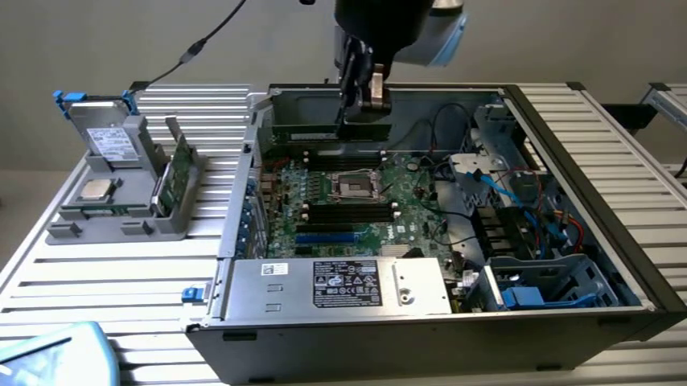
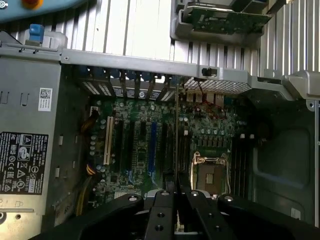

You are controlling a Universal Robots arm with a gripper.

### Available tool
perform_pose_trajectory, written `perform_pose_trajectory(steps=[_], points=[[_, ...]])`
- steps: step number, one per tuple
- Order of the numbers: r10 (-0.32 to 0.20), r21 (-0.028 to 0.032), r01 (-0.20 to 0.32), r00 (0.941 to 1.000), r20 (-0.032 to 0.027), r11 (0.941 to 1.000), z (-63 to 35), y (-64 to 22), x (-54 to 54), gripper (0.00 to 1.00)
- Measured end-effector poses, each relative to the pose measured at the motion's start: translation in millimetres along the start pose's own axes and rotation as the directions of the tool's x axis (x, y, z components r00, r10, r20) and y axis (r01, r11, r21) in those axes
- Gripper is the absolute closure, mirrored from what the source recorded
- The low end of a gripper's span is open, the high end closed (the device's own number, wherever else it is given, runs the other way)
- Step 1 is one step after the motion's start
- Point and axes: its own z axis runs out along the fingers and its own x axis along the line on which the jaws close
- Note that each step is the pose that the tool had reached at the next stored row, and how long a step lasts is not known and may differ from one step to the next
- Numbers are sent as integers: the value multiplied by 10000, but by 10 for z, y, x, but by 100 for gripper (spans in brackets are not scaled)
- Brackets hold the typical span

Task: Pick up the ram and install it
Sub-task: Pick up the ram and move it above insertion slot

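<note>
DESK: Claw and stick: where, and how held?

PHOTO: Pictured over the open computer case (image 1: 429,346): gripper (image 1: 363,108) clenched on the ram (image 1: 359,129), hung edge-down well above the memory slots (image 1: 322,153) beside the processor socket (image 1: 355,185). Apparently not yet seated.

DESK: Likely to go wrong?

PHOTO: Could miss the slot if lowered slightly askew. Could jam or bend the thin board if pressed with the notch off its key. Could slip in so narrow a pinch. Loose cables (image 1: 446,133) close by, too.

DESK: Anything legible?

PHOTO: Little. Black label (image 1: 346,283) on the power supply (image 1: 257,297), crowded with certification marks and fine print, unreadable. Small square code sticker (image 2: 45,99) nearby. Brand name made out on the motherboard: Dell.
</note>
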Motion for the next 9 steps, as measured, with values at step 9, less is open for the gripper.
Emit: perform_pose_trajectory(steps=[9], points=[[61, 5, -61, 10000, 13, 10000, 73, -387, 27, 87]])
